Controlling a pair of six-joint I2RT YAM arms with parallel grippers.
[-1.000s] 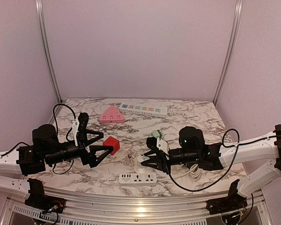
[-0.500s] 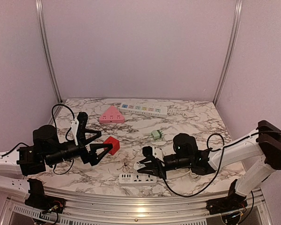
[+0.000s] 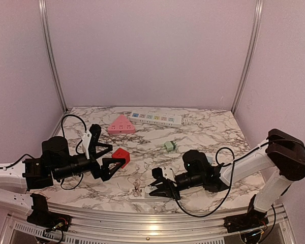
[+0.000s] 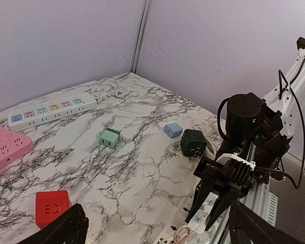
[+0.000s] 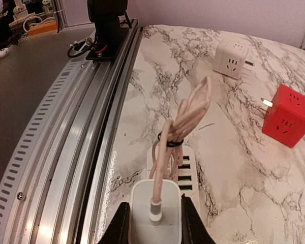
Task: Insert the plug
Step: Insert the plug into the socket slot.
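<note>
My right gripper (image 3: 160, 187) is shut on a white plug block (image 5: 155, 216). A bundled pink cable (image 5: 185, 119) rises from the plug. I hold the plug low over the white power strip (image 5: 187, 165) at the table's front edge. Whether the plug touches the strip I cannot tell. In the top view the strip (image 3: 138, 192) is mostly hidden by the gripper. The left wrist view shows the right gripper (image 4: 216, 201) above the plug (image 4: 201, 217). My left gripper (image 3: 108, 157) is open and empty, beside a red cube socket (image 3: 120, 156).
A pink triangular socket (image 3: 121, 124) and a long white strip (image 3: 156, 118) lie at the back. A green adapter (image 3: 169, 146), a blue adapter (image 4: 173, 130) and a dark green cube (image 4: 193, 143) lie mid-right. A white cube socket (image 5: 233, 57) sits beyond the red cube. The metal rail (image 5: 91, 152) borders the front edge.
My right gripper has moved left and down toward the front edge with the plug, over the power strip. My left arm has shifted slightly right, still open.
</note>
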